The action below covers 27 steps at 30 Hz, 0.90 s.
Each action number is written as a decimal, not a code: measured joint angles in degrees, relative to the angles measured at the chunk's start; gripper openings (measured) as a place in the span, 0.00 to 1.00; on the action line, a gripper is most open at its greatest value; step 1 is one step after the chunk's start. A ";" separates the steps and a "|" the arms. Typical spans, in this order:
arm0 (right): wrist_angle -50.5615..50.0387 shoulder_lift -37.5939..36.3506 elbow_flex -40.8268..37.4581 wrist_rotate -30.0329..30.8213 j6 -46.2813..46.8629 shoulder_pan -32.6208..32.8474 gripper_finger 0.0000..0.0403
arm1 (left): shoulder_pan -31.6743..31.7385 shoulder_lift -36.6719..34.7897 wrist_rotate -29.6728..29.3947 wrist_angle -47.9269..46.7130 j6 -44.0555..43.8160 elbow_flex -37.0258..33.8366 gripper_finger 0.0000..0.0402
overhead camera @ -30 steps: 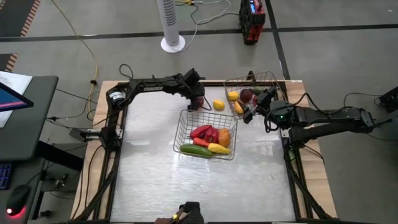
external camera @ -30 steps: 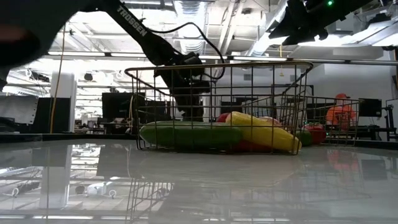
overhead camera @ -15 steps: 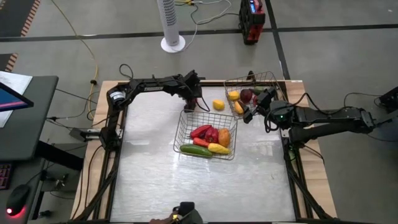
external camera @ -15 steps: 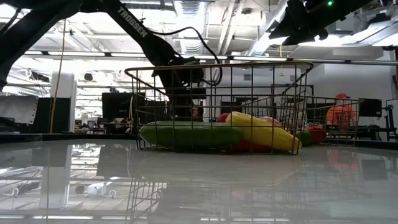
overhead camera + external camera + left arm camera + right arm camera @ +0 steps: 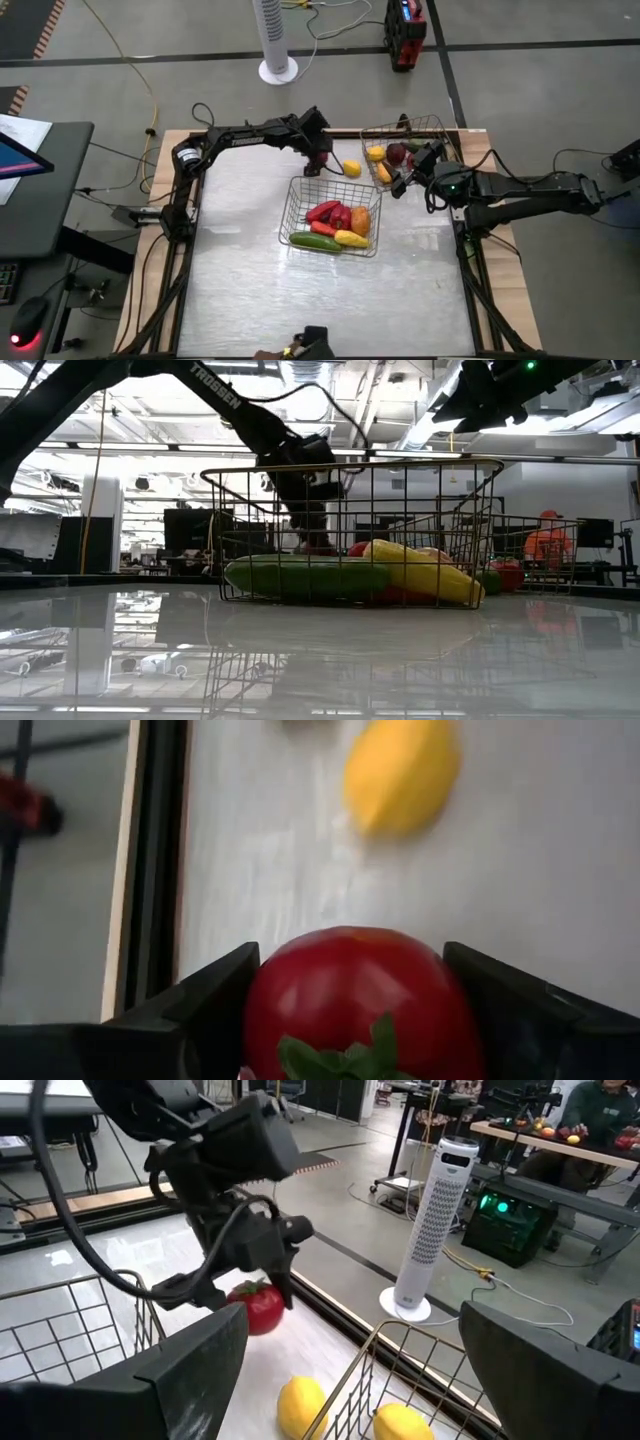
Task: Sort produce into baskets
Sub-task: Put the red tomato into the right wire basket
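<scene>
left pincer (image 5: 320, 163): pinching a red tomato (image 5: 350, 1000) between both fingers, hovering upper centre of the high view, just behind the near basket's back rim; the tomato is being carried off the bench, judged bound for a basket.
right pincer (image 5: 400, 186): fingers spread, holding nothing; waiting at the far basket's front edge, right of centre, leaving the middle free for the other arm.
near basket (image 5: 297, 215): sitting centre frame, holding red peppers (image 5: 328, 212), cucumber (image 5: 314, 241), corn (image 5: 351, 239) and an orange piece (image 5: 361, 221).
far basket (image 5: 440, 130): upper right, holding a lemon (image 5: 374, 153) and a dark round piece (image 5: 397, 153).
loose lemon (image 5: 351, 168): lying on the bench (image 5: 250, 290) between the baskets, not yet sorted.
</scene>
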 joint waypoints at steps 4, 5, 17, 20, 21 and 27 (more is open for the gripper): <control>-0.01 0.00 0.02 -0.01 0.01 -0.01 0.96 | -0.90 0.00 7.80 5.92 -2.72 1.06 0.71; -0.02 0.00 0.01 -0.01 0.01 -0.01 0.96 | -1.22 0.00 9.66 8.26 -3.69 1.06 0.71; -0.02 0.00 0.00 -0.04 0.01 -0.01 0.96 | -5.46 0.12 9.60 42.31 -19.38 1.09 0.71; -0.02 0.00 0.01 -0.04 0.02 -0.01 0.96 | -6.71 0.22 4.18 45.51 -19.83 1.11 0.71; -0.02 0.00 0.02 -0.04 0.02 -0.01 0.96 | -7.04 0.23 3.46 46.08 -19.39 1.11 0.71; 0.81 0.00 0.01 -0.04 -0.17 -0.01 0.96 | -8.00 0.31 3.16 50.75 -18.71 1.11 0.71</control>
